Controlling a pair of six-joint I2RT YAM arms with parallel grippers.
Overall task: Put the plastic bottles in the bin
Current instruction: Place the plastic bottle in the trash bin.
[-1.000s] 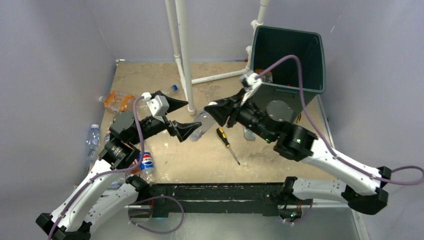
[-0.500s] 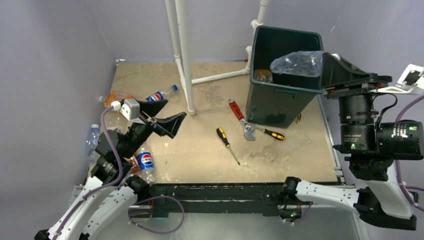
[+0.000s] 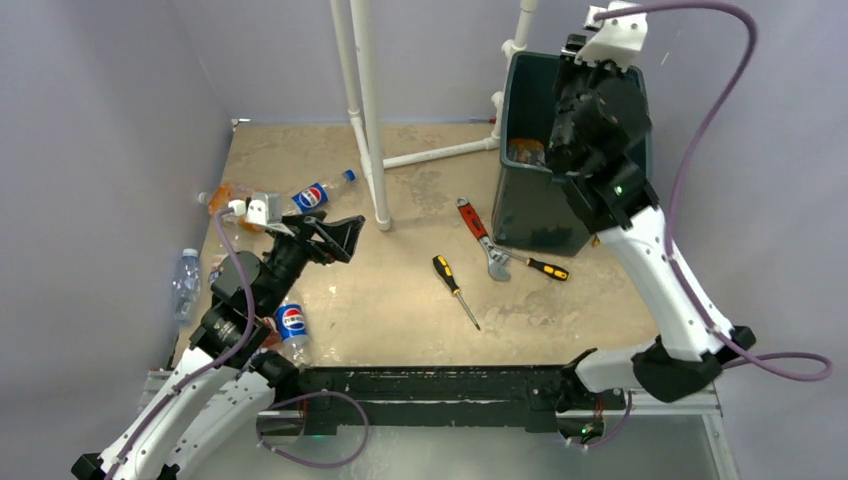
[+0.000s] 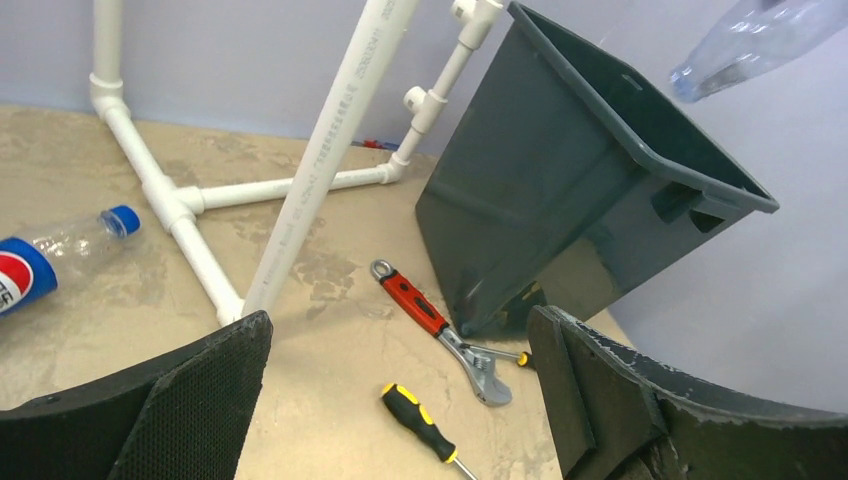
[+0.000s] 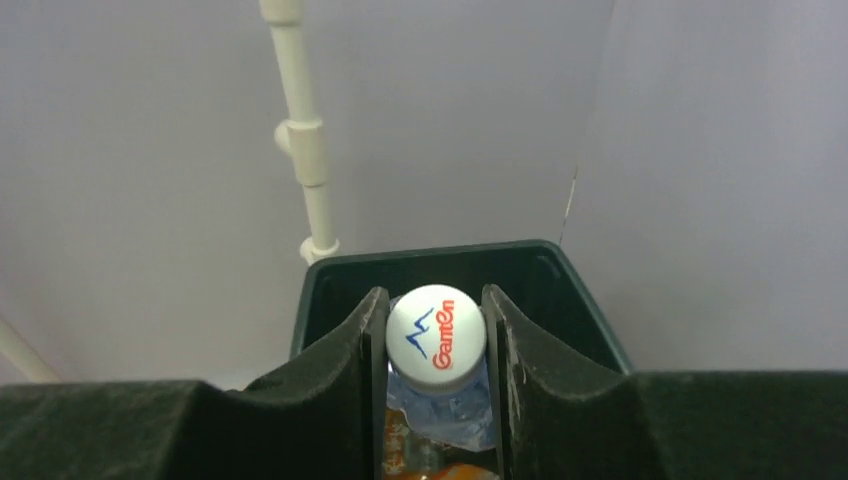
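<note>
Bottle (image 5: 436, 340) clamped in right pincer (image 5: 436, 305) over rim of bin (image 4: 520, 200), left pincer (image 4: 400, 318) agape, empty

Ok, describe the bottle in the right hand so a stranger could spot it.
Find the dark green bin at the far right of the table. The right hand holds a clear bottle above its opening. Unlike the blue-capped Pepsi bottle lying on the table, its cap is white with Ganten in red.
</note>
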